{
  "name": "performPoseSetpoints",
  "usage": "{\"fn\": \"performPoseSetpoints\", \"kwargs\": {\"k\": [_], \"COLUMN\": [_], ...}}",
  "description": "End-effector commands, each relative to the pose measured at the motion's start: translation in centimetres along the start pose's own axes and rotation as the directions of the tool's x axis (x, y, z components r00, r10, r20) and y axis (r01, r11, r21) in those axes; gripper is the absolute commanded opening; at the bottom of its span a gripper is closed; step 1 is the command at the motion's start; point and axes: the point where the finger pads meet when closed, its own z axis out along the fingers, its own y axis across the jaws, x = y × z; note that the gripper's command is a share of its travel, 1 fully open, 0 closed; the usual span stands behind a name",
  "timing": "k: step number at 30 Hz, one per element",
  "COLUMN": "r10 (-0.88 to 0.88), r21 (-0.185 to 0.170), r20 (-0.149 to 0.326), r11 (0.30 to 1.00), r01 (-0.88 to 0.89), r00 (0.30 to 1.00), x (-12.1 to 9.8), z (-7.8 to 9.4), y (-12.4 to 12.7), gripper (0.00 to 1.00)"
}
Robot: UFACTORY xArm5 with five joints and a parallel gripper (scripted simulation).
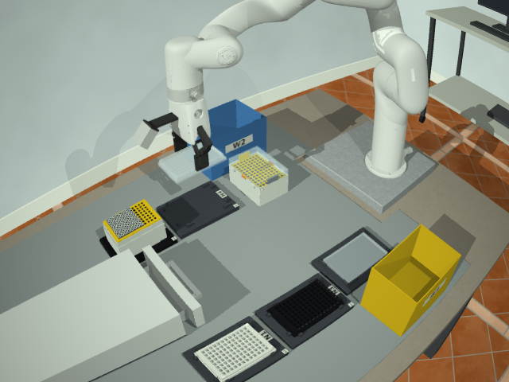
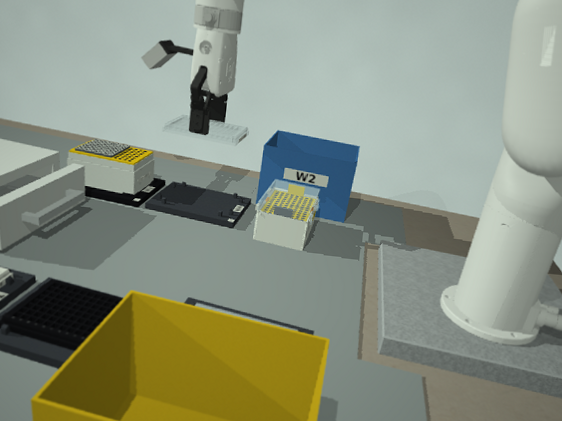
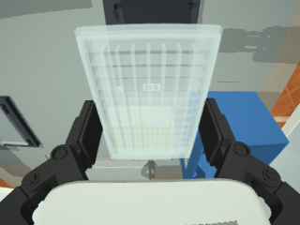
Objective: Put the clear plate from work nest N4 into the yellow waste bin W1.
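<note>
My gripper [image 1: 191,157] is shut on the clear plate [image 1: 191,164] and holds it level, well above the bench. The plate also shows in the exterior view [image 2: 205,128] and in the wrist view [image 3: 149,97], with a finger on each long side. Below it lies the empty dark work nest [image 1: 197,208], also seen in the wrist view [image 3: 152,0]. The yellow waste bin W1 [image 1: 415,278] stands upright and empty at the front right of the bench, far from the gripper; it fills the foreground of the exterior view [image 2: 190,375].
The blue bin W2 [image 1: 236,133] stands just right of the held plate, with the tip box [image 1: 258,177] in front of it. A yellow-topped rack [image 1: 130,224], the cooler with its drawer out [image 1: 172,283], a lidded plate [image 1: 352,259], a black plate [image 1: 305,305] and a white plate [image 1: 235,352] sit on the bench.
</note>
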Motion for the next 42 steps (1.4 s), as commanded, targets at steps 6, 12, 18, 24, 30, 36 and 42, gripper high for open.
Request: {"fn": "performPoseSetpoints", "kwargs": {"k": [6, 12, 18, 24, 30, 36, 42], "r10": [-0.004, -0.004, -0.004, -0.004, -0.004, -0.004, -0.004], "r21": [-0.001, 0.0, 0.0, 0.001, 0.001, 0.002, 0.002], "r20": [-0.004, -0.004, -0.004, -0.004, -0.003, -0.003, -0.003], "r11": [1.0, 1.0, 1.0, 1.0, 1.0, 1.0, 1.0], "r01": [0.004, 0.004, 0.004, 0.004, 0.004, 0.004, 0.004], "r00": [1.0, 1.0, 1.0, 1.0, 1.0, 1.0, 1.0], "x": [-0.5, -1.0, -1.4, -1.9, -2.4, -2.8, -3.3], "z": [-0.2, -0.1, -0.1, -0.1, -0.1, -0.1, -0.1], "y": [-1.8, -3.3, -4.3, -5.8, -7.3, -8.3, -9.9], "gripper": [0.0, 0.0, 0.0, 0.0, 0.0, 0.0, 0.0]}}
